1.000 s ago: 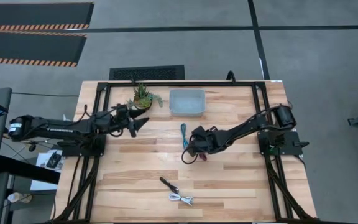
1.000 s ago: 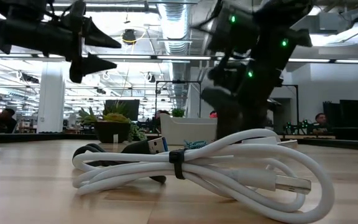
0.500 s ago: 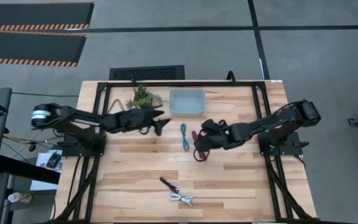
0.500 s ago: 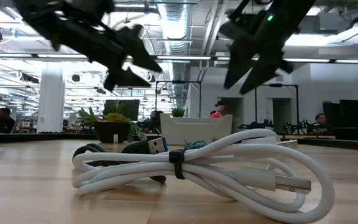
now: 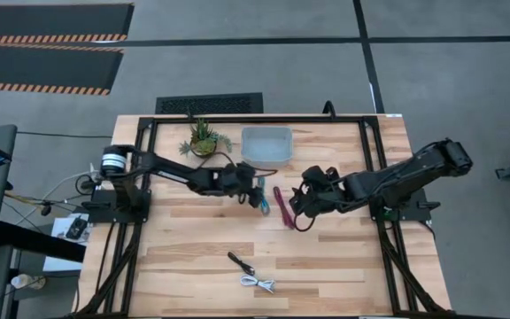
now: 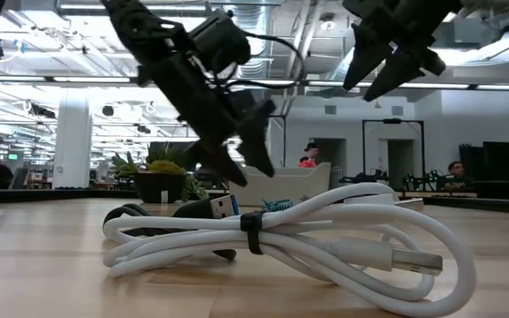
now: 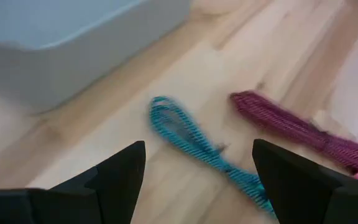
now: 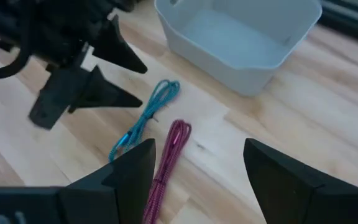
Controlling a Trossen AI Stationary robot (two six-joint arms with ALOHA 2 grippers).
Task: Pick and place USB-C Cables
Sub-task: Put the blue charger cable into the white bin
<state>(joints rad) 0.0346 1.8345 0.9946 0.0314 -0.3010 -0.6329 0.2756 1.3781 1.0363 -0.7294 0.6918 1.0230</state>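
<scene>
Just ahead of left gripper (image 5: 253, 186): teal cable (image 5: 262, 195).

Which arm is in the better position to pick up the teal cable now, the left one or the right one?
Probably the left. The left gripper has its jaws open right beside the teal cable, which lies between its fingers in the left wrist view. The right gripper is also open, but sits beyond the magenta cable.

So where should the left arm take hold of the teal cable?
Judging from above, mid-length on the teal cable: it lies flat as a thin strip running toward the bin, with the maroon cable beside it. Come straight down, left gripper jaws straddling its narrow width.
</scene>
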